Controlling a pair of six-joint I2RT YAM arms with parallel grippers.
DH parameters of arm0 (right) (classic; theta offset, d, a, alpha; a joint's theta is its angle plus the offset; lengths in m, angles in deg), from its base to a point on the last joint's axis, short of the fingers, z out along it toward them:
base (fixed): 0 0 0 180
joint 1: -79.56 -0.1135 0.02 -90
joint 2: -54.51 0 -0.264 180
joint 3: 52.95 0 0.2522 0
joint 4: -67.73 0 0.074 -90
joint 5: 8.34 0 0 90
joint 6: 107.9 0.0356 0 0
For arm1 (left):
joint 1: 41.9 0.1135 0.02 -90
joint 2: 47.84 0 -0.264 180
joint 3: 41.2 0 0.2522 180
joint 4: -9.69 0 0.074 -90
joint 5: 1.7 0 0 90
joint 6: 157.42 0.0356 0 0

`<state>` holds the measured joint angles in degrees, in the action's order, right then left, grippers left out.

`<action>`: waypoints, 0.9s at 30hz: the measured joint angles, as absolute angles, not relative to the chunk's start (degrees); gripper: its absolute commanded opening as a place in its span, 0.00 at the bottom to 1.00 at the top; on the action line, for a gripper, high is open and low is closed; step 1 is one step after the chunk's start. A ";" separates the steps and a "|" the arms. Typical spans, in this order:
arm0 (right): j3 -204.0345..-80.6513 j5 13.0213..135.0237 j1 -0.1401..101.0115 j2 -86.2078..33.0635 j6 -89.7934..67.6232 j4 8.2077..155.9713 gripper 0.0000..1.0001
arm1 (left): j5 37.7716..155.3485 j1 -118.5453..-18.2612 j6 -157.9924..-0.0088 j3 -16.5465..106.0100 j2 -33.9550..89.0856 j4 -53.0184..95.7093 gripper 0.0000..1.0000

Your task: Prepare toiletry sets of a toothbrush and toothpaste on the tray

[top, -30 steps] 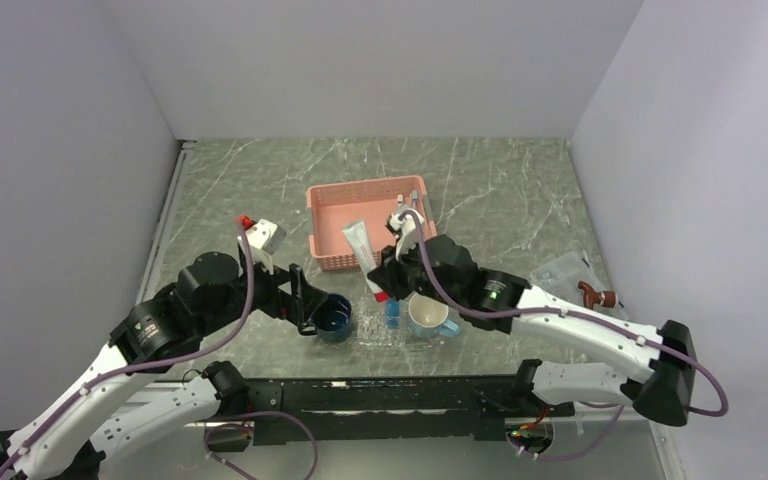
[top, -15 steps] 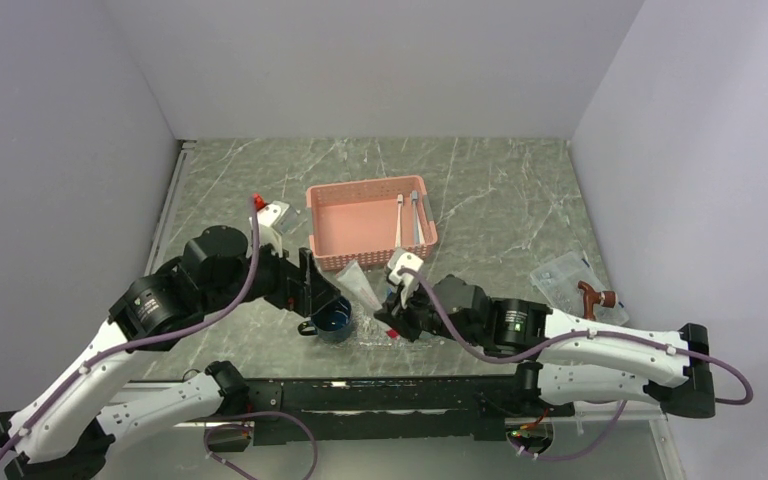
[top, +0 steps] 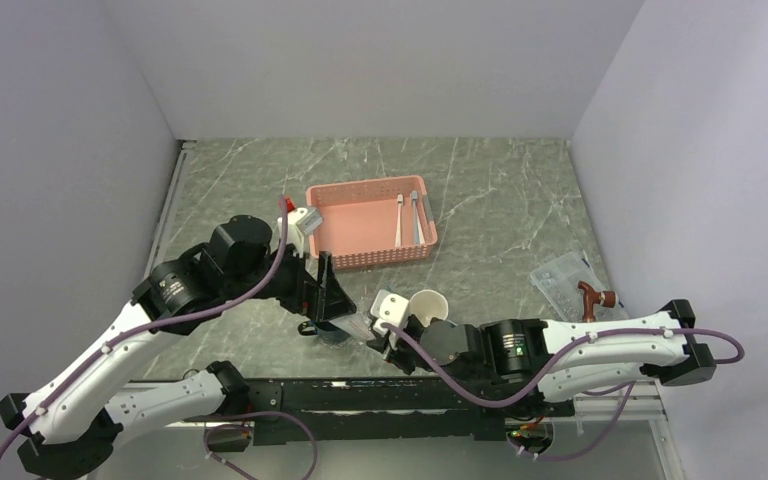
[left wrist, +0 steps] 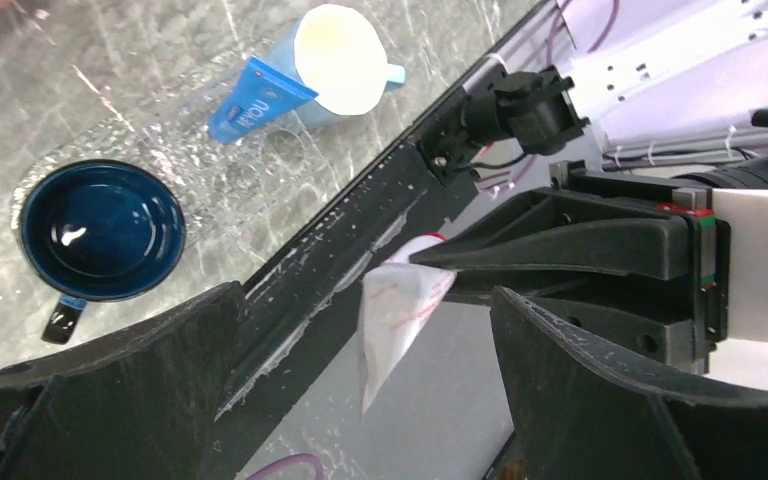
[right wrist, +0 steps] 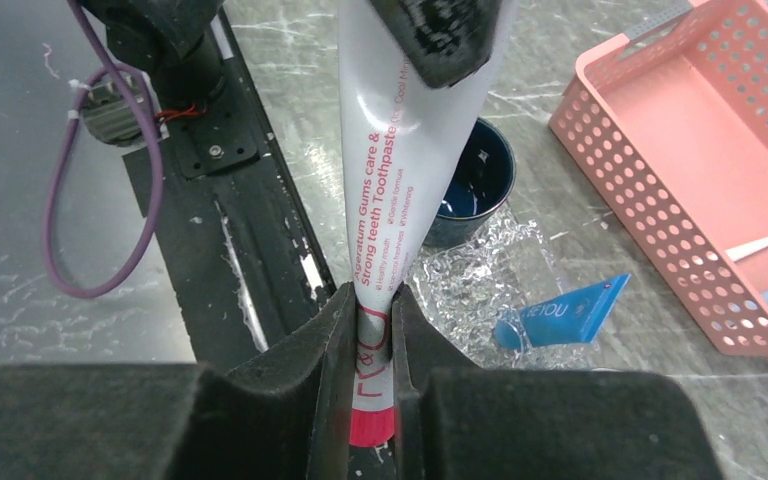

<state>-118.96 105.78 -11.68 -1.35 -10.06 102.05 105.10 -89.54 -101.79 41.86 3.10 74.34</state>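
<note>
While right end effector [right wrist: 372, 310] pinches toothpaste [right wrist: 400, 170], left end effector [left wrist: 365, 330] gapes; two toothbrushes [top: 399, 220].

Grey-green marbled tabletop [top: 500, 190]: pale veining throughout. Pink perforated plastic basket [top: 375, 258]: upright, mid-table, toward the far side. Dark blue glazed mug [left wrist: 102, 230]: upright, handle pointing left, apart from the basket. Pale blue mug with cream interior [left wrist: 345, 60]: near the dark mug, not touching. Clear rectangular plastic box [top: 560, 272]: by the right edge, brown piece [top: 592, 293] at its near corner; inside or beside, cannot tell.
</note>
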 measured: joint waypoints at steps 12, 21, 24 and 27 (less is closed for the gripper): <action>-120.05 113.78 -14.65 -4.45 -10.94 102.05 0.11 | 112.99 -89.50 -101.94 39.30 2.09 74.36 0.79; -121.89 114.85 -15.57 -7.07 -11.33 102.05 0.10 | 114.25 -89.50 -101.51 38.58 0.61 74.28 0.65; -122.28 114.88 -15.94 -7.77 -11.51 102.01 0.10 | 114.65 -89.50 -101.48 37.86 0.28 74.30 0.57; -122.28 114.92 -16.25 -7.82 -11.59 102.03 0.10 | 114.95 -89.45 -101.20 37.34 0.26 74.36 0.45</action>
